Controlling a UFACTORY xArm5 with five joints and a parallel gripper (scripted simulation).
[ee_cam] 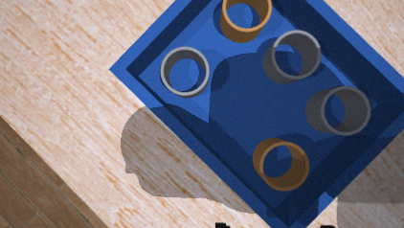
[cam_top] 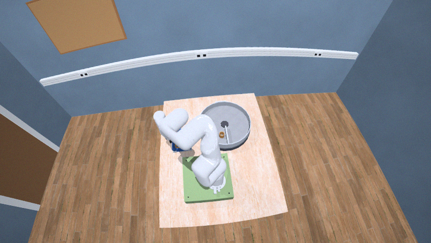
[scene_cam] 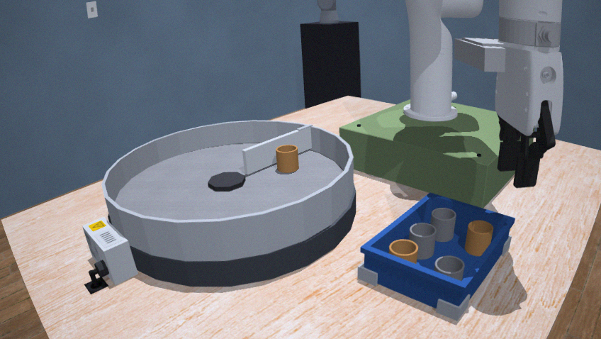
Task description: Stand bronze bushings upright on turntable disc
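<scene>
Bronze bushing [cam_top: 176, 147] [scene_cam: 478, 245] [ee_cam: 299, 171], below gripper [scene_cam: 517, 176] [ee_cam: 275, 226]: likely stiff, slick, fairly heavy; best gripped across outer wall, near rim. Fingers: part-spread, empty.

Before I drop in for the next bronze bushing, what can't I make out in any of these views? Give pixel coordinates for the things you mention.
- Exterior view: foot of the near bronze bushing [scene_cam: 403, 247], behind the crate's [scene_cam: 402, 286] wall.
- Top view: the claw, hidden under the arm [cam_top: 193, 132].
- Wrist view: fingertips, mostly cut off by the bottom edge.
</scene>
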